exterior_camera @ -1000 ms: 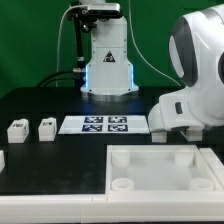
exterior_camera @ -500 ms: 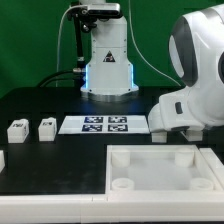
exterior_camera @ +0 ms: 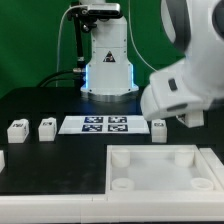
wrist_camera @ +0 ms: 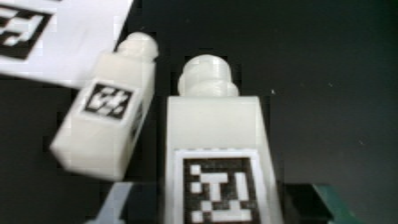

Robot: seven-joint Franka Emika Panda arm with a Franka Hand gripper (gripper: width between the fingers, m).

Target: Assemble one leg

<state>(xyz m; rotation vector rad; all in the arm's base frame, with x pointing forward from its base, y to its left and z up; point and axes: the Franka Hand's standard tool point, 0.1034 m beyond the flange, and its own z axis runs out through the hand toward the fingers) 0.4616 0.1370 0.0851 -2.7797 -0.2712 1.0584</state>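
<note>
The hand (wrist_camera: 222,206) grips the leg (wrist_camera: 217,120), fingers mostly cropped; a second leg (wrist_camera: 111,100) lies just beside.

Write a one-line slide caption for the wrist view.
Wrist close-up: one tagged white leg beside a second, tilted leg, near the marker board.

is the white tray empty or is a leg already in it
Empty: the tray shows four bare round sockets, nothing plugged in.
</note>
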